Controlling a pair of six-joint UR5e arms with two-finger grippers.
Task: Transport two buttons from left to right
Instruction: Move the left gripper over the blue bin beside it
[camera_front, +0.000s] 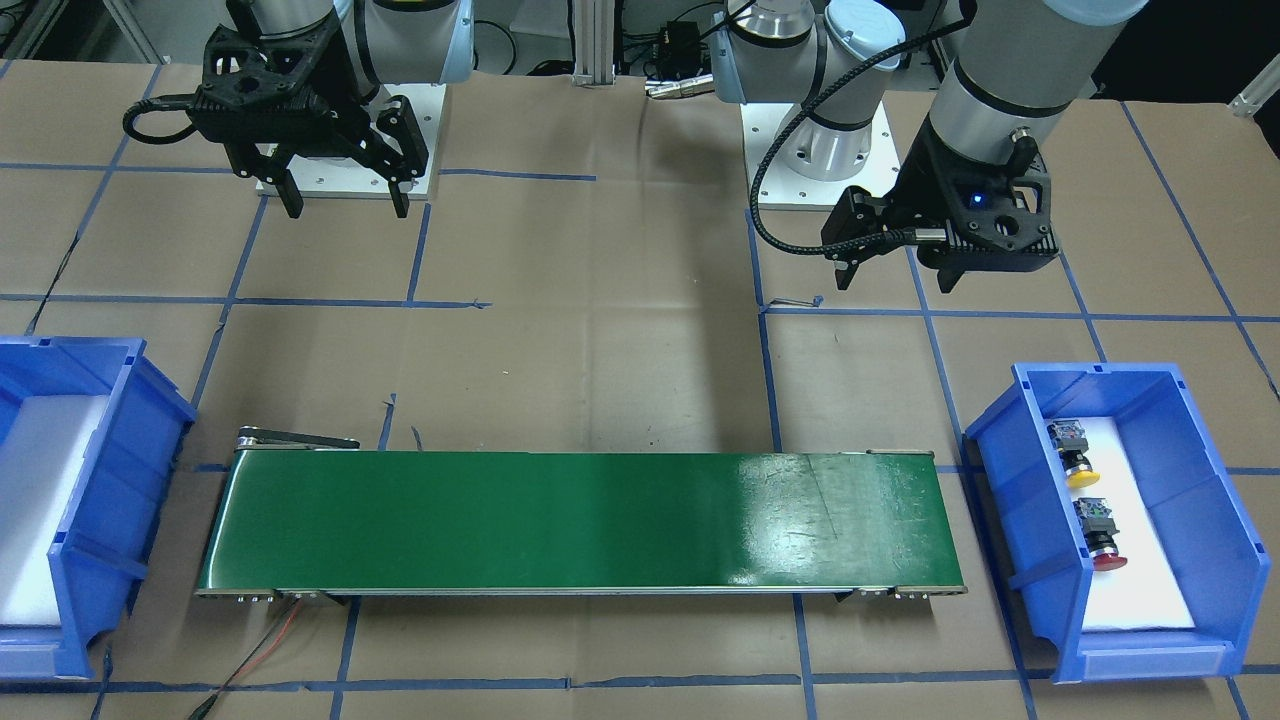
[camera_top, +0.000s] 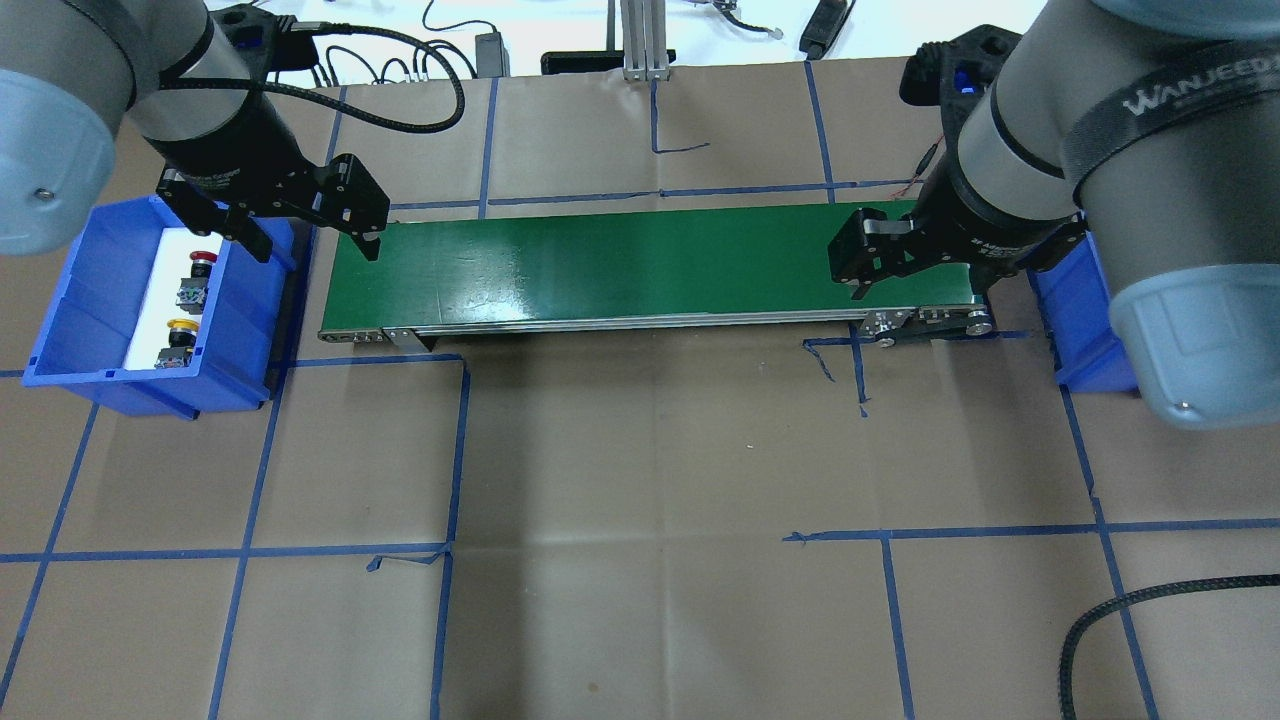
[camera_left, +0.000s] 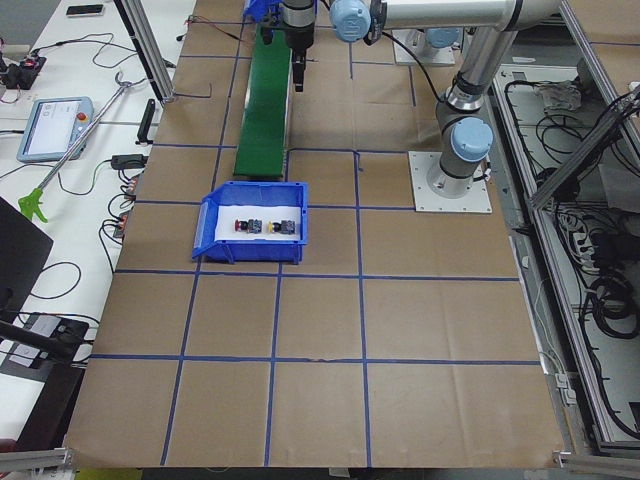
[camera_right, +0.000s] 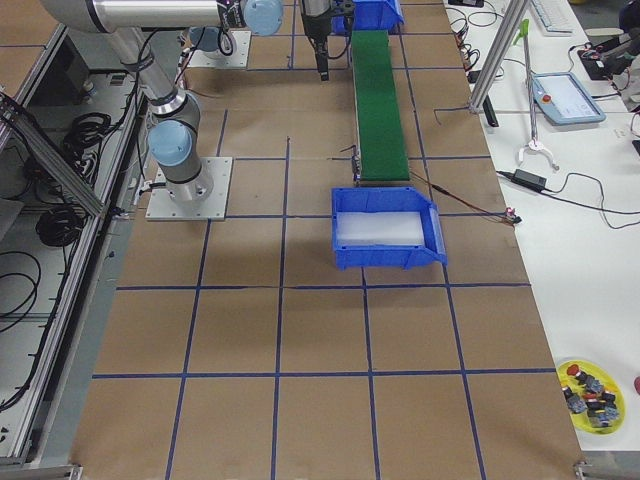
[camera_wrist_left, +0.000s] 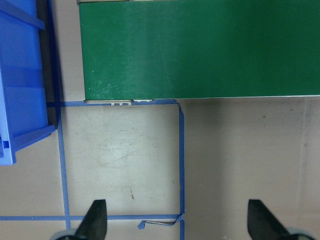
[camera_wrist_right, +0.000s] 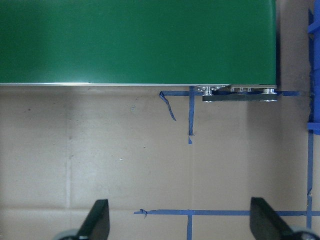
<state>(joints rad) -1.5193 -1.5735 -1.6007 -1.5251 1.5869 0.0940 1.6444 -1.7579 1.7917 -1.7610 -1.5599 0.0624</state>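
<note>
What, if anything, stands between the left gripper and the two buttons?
Nothing visible. The left gripper hovers, jaws open, beside the open-topped blue bin; the yellow button and red button lie uncovered inside.

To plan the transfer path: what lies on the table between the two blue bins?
Only the green conveyor belt, spanning most of the stretch from the bin with both buttons to the other bin; the front-facing view shows it.
</note>
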